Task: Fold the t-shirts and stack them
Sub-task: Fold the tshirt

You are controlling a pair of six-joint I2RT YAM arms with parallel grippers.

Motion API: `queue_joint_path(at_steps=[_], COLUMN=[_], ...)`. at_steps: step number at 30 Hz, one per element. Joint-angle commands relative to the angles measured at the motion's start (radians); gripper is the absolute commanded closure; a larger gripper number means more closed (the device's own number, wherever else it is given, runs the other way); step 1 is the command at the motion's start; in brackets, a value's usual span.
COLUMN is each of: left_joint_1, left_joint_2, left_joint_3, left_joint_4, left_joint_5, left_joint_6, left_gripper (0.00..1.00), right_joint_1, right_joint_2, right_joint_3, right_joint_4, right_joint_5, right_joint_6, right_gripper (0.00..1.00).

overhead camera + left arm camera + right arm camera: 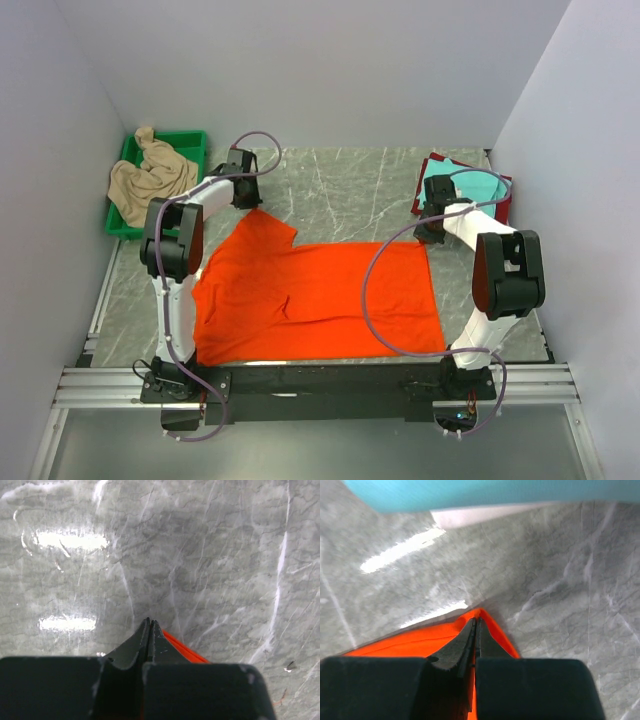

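Right wrist view: my right pincer (475, 625) is pinched fully shut on a corner of the orange t-shirt (415, 640), with the teal t-shirt (470, 492) ahead. My left pincer (149, 625) is likewise clamped tight on another orange edge.

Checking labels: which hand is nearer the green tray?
Left. The left hand, pinching the orange shirt, is just right of the green tray; the right hand is opposite, beside the teal shirt.

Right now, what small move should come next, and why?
Probably raise both far corners a little together: the left gripper and right gripper are each shut on a corner of the orange shirt, which lies spread out, unfolded.
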Motion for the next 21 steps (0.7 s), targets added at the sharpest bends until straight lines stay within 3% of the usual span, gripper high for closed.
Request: queue_joint_path(at_steps=[1, 17, 21], left_joint_1=[-0.006, 0.003, 0.003], left_joint_2=[0.018, 0.106, 0.011], left_joint_3=[0.055, 0.422, 0.343], left_joint_4=[0.008, 0.022, 0.08], left_joint_5=[0.009, 0.091, 0.169], left_joint_6=[0.008, 0.086, 0.117], left_gripper=[1.0, 1.0, 1.0], right_joint_1=[-0.006, -0.008, -0.006], right_joint_2=[-0.02, 0.109, 0.103], right_joint_3=[0.078, 0.33, 0.347], right_joint_4=[-0.042, -0.147, -0.158], right_joint_5=[0.01, 0.05, 0.05], right_joint_6=[0.011, -0.012, -0.013], right_gripper=[1.0, 1.0, 1.0])
